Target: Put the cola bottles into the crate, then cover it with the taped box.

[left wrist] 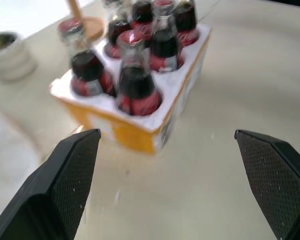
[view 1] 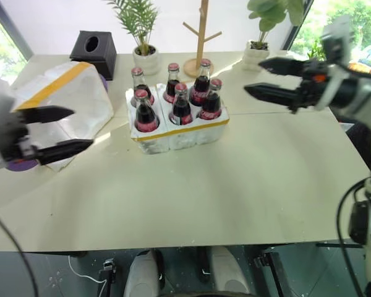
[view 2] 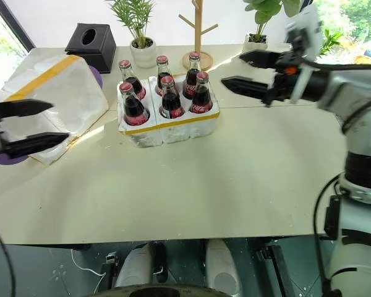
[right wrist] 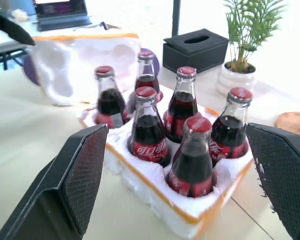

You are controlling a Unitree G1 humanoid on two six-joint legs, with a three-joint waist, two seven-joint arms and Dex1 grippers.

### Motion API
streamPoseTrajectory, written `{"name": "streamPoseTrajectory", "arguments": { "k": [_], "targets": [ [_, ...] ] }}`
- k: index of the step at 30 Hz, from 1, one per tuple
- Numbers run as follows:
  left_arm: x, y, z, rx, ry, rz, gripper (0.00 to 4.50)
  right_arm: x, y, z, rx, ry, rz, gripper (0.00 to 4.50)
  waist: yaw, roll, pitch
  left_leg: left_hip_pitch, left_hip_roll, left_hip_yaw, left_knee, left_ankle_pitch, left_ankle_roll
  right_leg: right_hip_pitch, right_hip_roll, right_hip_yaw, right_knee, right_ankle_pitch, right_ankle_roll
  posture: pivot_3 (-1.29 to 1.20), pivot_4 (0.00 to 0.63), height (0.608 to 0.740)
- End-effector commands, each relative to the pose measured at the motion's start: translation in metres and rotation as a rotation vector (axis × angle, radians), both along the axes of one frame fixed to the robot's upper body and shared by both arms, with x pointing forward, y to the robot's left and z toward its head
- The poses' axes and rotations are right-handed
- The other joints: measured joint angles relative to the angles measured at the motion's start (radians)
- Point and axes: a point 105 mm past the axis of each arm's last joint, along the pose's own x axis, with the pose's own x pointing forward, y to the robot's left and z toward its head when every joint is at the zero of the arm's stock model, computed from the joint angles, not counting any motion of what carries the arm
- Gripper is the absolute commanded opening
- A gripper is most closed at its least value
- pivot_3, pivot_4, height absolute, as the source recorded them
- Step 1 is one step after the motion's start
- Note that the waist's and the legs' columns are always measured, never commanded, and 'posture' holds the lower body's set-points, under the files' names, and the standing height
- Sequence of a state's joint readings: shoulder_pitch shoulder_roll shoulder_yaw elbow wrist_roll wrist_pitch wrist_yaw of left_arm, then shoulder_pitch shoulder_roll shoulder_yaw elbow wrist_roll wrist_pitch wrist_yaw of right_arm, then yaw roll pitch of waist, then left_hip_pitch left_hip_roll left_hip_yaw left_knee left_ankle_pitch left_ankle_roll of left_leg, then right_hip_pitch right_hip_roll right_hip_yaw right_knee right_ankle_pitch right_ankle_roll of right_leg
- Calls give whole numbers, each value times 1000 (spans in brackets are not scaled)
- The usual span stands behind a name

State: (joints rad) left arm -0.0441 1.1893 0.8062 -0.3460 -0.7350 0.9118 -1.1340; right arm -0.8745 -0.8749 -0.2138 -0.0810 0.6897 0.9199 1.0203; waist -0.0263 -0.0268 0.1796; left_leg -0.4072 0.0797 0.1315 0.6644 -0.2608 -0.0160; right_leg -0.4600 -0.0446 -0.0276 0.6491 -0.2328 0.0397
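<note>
Several cola bottles [view 1: 181,104] with red caps stand upright in the holes of the crate [view 1: 185,137], a low white block with a thin yellow band, at the middle of the table. The taped box [view 1: 62,96], white with a wide yellow band, lies on its side to the crate's left, its hollow side facing the crate [right wrist: 185,210]. My left gripper [view 1: 65,130] is open and empty in front of the taped box. My right gripper [view 1: 260,77] is open and empty in the air to the right of the bottles.
A black tissue box [view 1: 94,51] sits at the back left. A potted plant [view 1: 143,52], a wooden stand [view 1: 201,37] and a second plant [view 1: 260,49] line the far edge. A purple disc [view 1: 21,164] lies under the taped box. The near table [view 1: 204,198] is bare.
</note>
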Motion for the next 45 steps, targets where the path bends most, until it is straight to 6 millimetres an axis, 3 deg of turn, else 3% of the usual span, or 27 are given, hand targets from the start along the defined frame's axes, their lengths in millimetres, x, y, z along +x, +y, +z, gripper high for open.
{"name": "streamPoseTrajectory", "arguments": {
  "k": [1,6,10,19,25,30,35,39,45],
  "targets": [
    [-17,51,9,100,2,153,4500,-22,6,15,-13,-49,94,4451,-1,0,0,0,0,0,0,0,0,0,0,0,0,0,-1,0,150,740],
    [-31,131,-11,304,150,327,4500,-33,17,16,-4,-61,175,4451,-8,0,0,-1,1,1,-1,0,-1,-3,-2,-1,0,-1,-5,0,150,740],
    [-15,160,-24,337,200,374,4500,-38,23,20,7,-67,217,4451,5,1,0,-2,2,2,-2,0,-1,-5,-4,-1,-2,-2,-6,0,150,740],
    [46,157,-52,324,260,337,4500,-43,24,27,-11,-95,190,4451,16,-1,-2,-7,0,6,0,0,0,-7,-3,-1,0,1,-1,0,150,740],
    [63,151,-68,311,318,332,4500,-48,20,29,-20,-107,150,4451,9,-2,-2,-8,3,5,1,0,0,-8,0,-2,2,2,0,0,150,740],
    [67,148,-77,307,348,322,2902,-52,17,29,-26,-111,124,4500,12,-2,-2,-8,3,5,1,0,0,-8,-1,-2,2,2,0,0,150,740],
    [70,147,-76,326,340,315,459,-51,12,27,-15,-88,102,4500,14,-4,-2,-8,3,4,3,0,0,-8,-1,-2,2,2,0,0,150,740],
    [77,147,-62,350,251,329,354,-46,10,26,-14,-94,73,4500,14,-4,-2,-9,2,4,3,0,0,-8,-1,-2,2,2,0,0,150,740],
    [102,138,-6,388,-83,371,354,-39,-2,22,-19,-95,3,4500,15,-5,-2,-9,3,4,3,0,0,-8,-1,-2,3,2,0,0,150,740]
  ]
}}
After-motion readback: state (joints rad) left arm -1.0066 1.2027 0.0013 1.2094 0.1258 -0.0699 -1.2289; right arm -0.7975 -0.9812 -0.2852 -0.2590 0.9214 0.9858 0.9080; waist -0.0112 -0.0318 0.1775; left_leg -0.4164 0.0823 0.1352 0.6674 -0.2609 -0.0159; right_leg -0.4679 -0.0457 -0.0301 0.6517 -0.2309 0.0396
